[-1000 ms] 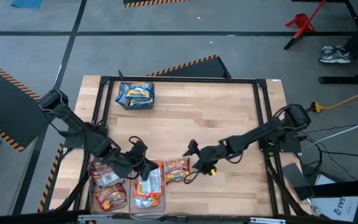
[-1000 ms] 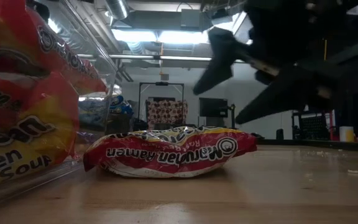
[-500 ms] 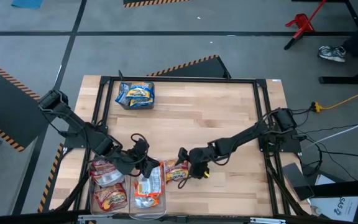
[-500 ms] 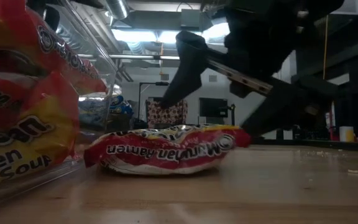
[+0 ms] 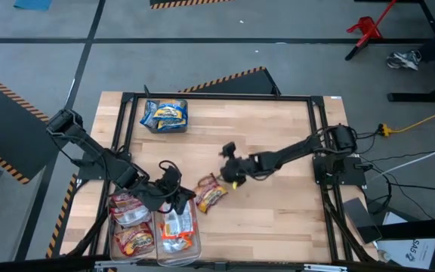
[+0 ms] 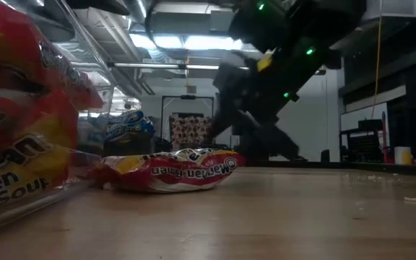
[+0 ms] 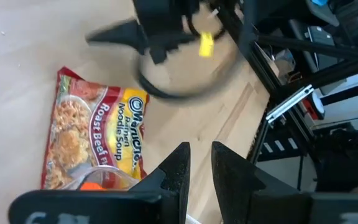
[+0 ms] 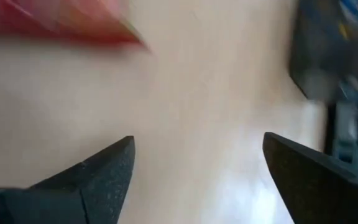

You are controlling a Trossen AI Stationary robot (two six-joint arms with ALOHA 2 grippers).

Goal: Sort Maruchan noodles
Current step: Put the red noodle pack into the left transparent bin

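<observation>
A red-and-yellow Maruchan packet (image 5: 210,193) (image 7: 95,140) (image 6: 168,170) lies flat and askew on the wooden table, just off the near-left bins. My right gripper (image 5: 226,162) (image 8: 197,162) hangs open on its far side, above the table and apart from it. My left gripper (image 5: 176,198) (image 7: 197,168) hovers over a clear bin (image 5: 189,245) that holds an orange-and-white packet (image 5: 177,229). Its fingers stand a narrow gap apart. Red packets (image 5: 131,213) fill the bin beside it. Blue packets (image 5: 165,115) sit in a far bin.
The clear bins line the table's near-left edge, and their walls (image 6: 85,65) rise close to the loose packet. A black frame (image 5: 319,151) runs around the table top. The middle and right of the wooden top (image 5: 278,211) are bare.
My right gripper dipped to the red packet beside the bin, then swung toward the far edge and rose. The packet slid away from the bin toward the far side and turned askew. My left gripper has stayed over its bin.
</observation>
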